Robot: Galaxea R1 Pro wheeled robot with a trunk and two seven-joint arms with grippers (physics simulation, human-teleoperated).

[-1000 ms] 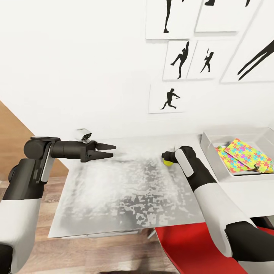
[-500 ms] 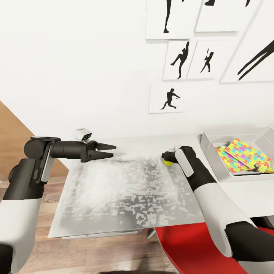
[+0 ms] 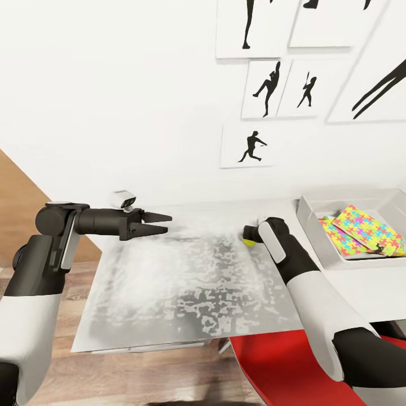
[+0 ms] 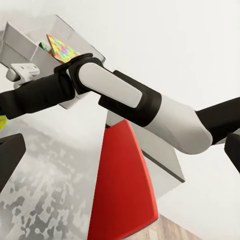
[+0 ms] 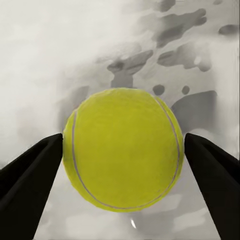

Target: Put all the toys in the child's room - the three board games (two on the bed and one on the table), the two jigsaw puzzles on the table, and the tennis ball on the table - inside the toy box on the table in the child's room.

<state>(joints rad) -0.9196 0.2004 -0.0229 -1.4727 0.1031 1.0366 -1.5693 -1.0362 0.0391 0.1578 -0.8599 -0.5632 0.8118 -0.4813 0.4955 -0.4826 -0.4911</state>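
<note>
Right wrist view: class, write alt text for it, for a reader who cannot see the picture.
A yellow-green tennis ball sits between the two dark fingers of the robot's right hand, one finger on each side of it. Beneath it is a mottled grey table top.

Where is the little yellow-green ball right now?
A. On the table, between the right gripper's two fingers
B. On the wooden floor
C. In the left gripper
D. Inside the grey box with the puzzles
A. In the right wrist view the tennis ball sits on the mottled grey table with a dark finger of the right gripper on each side; whether they touch it is unclear.
</note>
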